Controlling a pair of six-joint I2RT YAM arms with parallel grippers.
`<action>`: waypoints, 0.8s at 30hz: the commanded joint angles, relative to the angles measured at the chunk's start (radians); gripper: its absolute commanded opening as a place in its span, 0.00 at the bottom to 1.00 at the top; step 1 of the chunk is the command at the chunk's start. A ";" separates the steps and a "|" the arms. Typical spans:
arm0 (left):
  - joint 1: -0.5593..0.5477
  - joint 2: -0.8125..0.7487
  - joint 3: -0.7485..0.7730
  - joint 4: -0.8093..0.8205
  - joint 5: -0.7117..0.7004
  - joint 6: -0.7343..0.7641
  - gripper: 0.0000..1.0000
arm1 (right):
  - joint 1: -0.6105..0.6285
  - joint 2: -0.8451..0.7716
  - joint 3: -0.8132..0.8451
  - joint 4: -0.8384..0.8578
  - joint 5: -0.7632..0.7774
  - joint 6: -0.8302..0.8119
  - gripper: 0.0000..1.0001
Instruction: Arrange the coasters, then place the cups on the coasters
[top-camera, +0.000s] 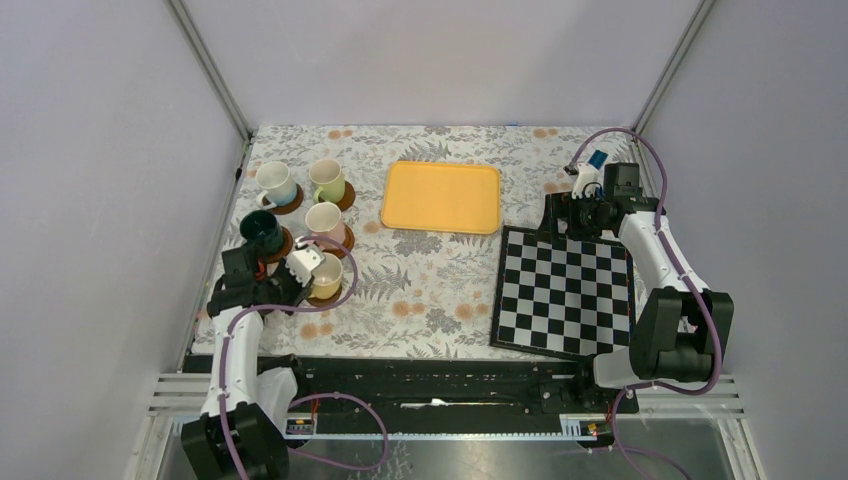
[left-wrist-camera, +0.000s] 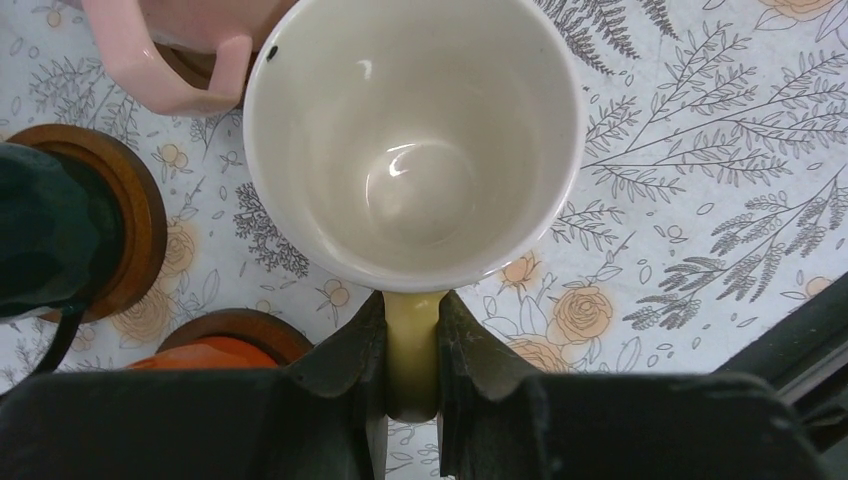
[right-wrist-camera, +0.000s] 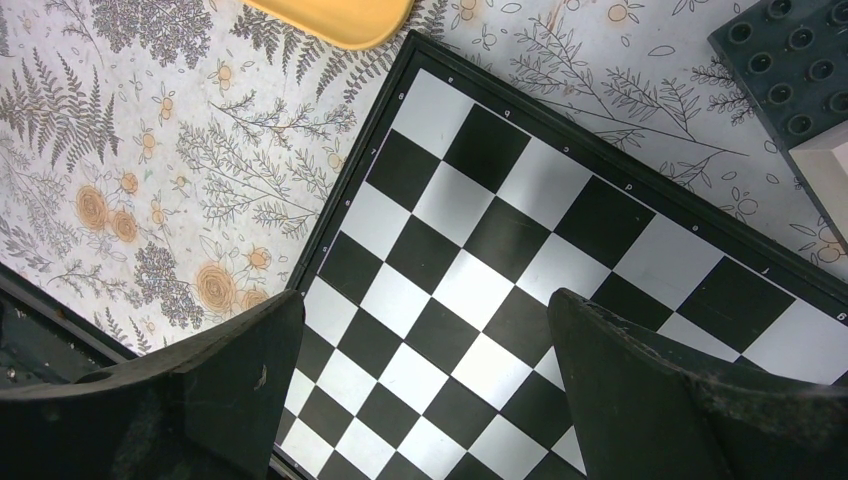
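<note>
Table edge (top-camera: 234, 195): yellow cup (left-wrist-camera: 412, 140) in gripper (left-wrist-camera: 412, 335)

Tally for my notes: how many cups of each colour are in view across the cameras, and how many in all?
Light green cup: 1
Pink cup: 1
Yellow cup: 1
White cup: 1
Dark green cup: 1
Orange cup: 1
Total: 6

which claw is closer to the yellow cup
Left. The left claw is shut on the handle of the yellow cup; the right claw hangs open above the chequered board, across the table.
</note>
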 joint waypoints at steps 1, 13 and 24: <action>0.014 0.021 -0.007 0.087 0.066 0.074 0.00 | 0.009 -0.002 0.033 -0.021 0.011 -0.002 0.98; 0.046 0.060 0.007 0.002 0.046 0.159 0.11 | 0.009 0.006 0.043 -0.021 0.006 -0.001 0.98; 0.101 0.126 0.060 -0.144 0.038 0.275 0.10 | 0.009 0.000 0.034 -0.020 0.009 -0.003 0.98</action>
